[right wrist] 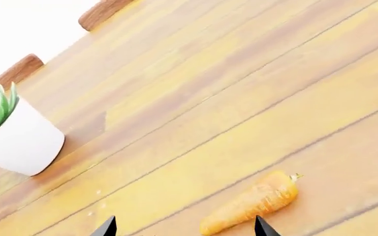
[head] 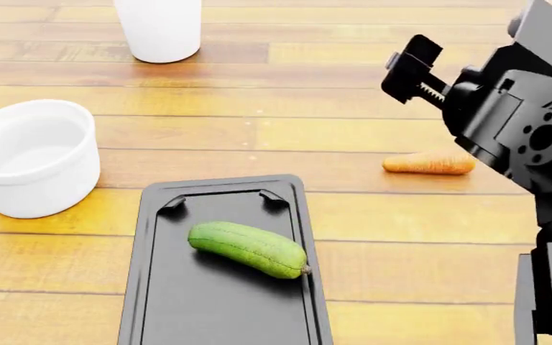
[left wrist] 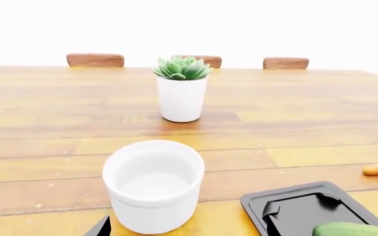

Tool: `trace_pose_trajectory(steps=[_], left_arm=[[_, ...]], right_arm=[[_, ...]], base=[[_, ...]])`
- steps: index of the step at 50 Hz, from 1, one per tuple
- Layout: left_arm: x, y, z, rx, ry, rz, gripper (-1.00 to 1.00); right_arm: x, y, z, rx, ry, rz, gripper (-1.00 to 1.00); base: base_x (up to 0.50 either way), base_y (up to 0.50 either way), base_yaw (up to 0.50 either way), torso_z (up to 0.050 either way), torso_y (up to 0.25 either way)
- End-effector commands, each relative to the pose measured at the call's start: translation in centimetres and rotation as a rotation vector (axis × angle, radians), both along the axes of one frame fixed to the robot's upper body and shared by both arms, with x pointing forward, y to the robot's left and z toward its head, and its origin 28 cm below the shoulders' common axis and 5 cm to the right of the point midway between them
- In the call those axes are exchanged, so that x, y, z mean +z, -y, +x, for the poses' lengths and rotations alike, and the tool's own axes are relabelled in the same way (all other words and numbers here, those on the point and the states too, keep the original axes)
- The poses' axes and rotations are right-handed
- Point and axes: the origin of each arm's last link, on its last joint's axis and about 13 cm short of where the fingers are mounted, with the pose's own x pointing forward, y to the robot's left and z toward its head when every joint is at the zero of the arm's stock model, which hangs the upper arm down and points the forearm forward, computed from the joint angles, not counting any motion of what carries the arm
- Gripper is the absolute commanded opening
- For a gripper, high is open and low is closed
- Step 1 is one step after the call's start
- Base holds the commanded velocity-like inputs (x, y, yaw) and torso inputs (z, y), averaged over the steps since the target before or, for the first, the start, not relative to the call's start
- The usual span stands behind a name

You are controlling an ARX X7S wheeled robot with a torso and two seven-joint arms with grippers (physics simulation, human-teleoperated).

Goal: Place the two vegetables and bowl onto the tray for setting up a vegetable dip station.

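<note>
**Cucumber on tray; carrot lined up, bowl waiting**

Near to far, from our head view:

- Tray [head: 156, 287] sits lengthwise in front of us on the table [head: 372, 93]. Cucumber [head: 248, 249] lies diagonally across its middle, stem tip at the right rim. We judge that leaves room at both ends, but the bowl is nearly as wide as the tray, so spacing will be tight.
- Bowl [head: 29, 158] is upright and empty, on the table just left of the tray's far corner, not touching it. Short hop to the tray for the left arm.
- Carrot [head: 430, 163] lies flat on the table, well right of the tray, partly behind the right arm.
- Right pincer [right wrist: 183, 227]: in the right wrist view two finger tips show spread apart with nothing between them, so it is released. The carrot sits ahead of the gap, angled to it; we read this as a lineup for the carrot pick, and the wrist may need a twist to close across the carrot.
- Left pincer: two dark finger tips show spread wide apart in the left wrist view, so it is open.
- Farthest: succulent pot [left wrist: 181, 95], then chair backs [left wrist: 95, 60]. Not part of the job.

Two of three items remain off the tray.
</note>
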Motion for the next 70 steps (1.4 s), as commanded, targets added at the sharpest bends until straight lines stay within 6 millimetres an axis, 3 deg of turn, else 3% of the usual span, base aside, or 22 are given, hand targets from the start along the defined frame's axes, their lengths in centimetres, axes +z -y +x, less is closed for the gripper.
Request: trace_pose_trajectory(steps=[1,4,15,22,40,48,59,70], left_arm=[[-0.4,-0.1,0.0,0.000,-0.002,-0.017,1.00],[-0.6,-0.4,-0.5,-0.004,-0.005,-0.014,1.00],[-1.5,0.1,0.1,0.003,-0.024,0.001,1.00],[-1.5,-0.7,-0.7,0.025,0.006,0.025,1.00],[-1.6,-0.8,-0.7,0.024,0.019,-0.084,1.00],[-1.3,-0.8,-1.0,0.011,0.068,-0.064,1.00],[-1.1,-1.0,-1.3,0.004,0.092,-0.066,1.00],[-0.9,-1.1,-1.4,-0.008,0.098,-0.049,1.00]], right_arm=[[-3.1,-2.8,0.8,-0.088,-0.107,0.123,1.00],[-3.2,-3.5,0.8,-0.069,-0.115,0.134,1.00],[-2.8,-3.0,1.5,-0.246,-0.058,0.108,1.00],[-3.5,-2.9,1.7,-0.316,-0.065,0.091,1.00],[-1.9,-3.0,1.7,-0.287,-0.059,0.112,1.00],[-1.6,-2.5,1.7,-0.290,-0.040,-0.044,1.00],[0.1,-3.1,1.7,-0.269,-0.035,-0.071,1.00],[-0.6,-3.9,1.7,-0.254,-0.065,-0.081,1.00]], base=[[0.00,0.00,0.00,0.000,0.000],[0.00,0.00,0.00,0.000,0.000],[0.00,0.00,0.00,0.000,0.000],[0.00,0.00,0.00,0.000,0.000],[0.00,0.00,0.00,0.000,0.000],[0.00,0.00,0.00,0.000,0.000],[0.00,0.00,0.00,0.000,0.000],[0.00,0.00,0.00,0.012,-0.079]])
